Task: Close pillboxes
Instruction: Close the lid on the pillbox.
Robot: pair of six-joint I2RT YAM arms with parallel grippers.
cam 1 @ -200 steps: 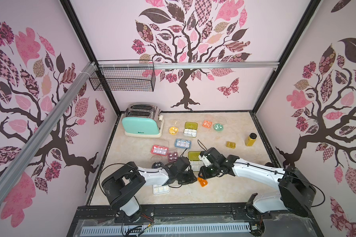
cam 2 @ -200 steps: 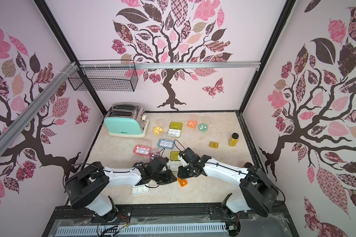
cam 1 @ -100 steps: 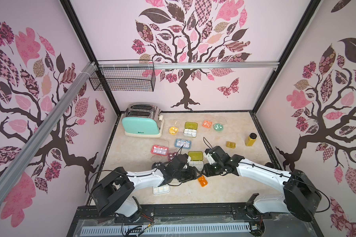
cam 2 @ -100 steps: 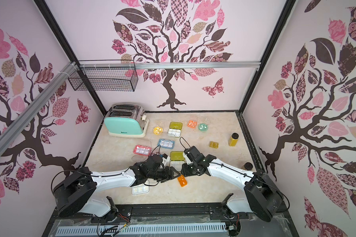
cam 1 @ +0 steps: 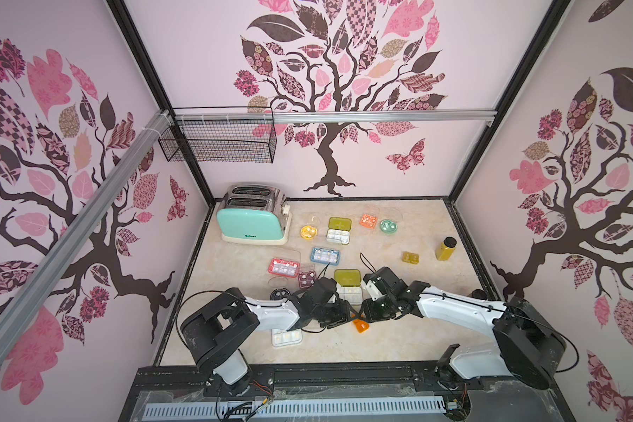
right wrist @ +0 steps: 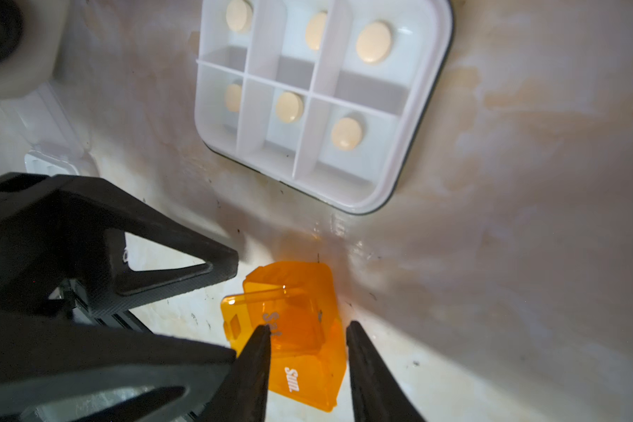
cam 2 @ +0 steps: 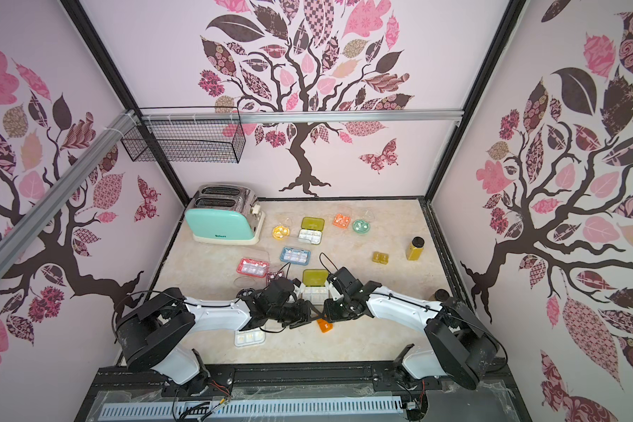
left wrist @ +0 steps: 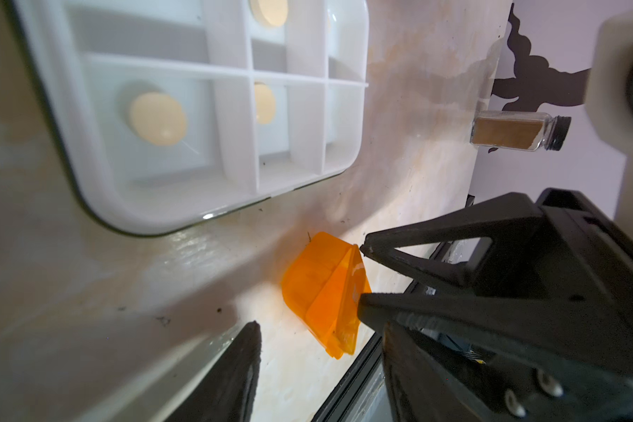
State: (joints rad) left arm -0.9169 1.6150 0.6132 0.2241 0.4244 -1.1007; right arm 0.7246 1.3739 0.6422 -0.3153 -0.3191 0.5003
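Stretched low from 9 o'clock, the left gripper (right wrist: pixel 234 308) stands spread and empty. From 3 o'clock the right gripper (right wrist: pixel 307 325) straddles the translucent, boxy orange pillbox (right wrist: pixel 307 365); whether it presses, I cannot tell.

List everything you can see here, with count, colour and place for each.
toaster: one, mint, far left
basket: one, black wire, back wall
pillboxes: four, yellow, olive, orange, mint, back row
pillboxes: five, pink, blue, maroon, olive, navy, middle
pillbox: one, white, front left
pillbox: one, orange, front centre
block: one, amber, right
bottles: two, amber, brown, right side
left gripper: one, black, open, front centre
right gripper: one, black, astride orange pillbox
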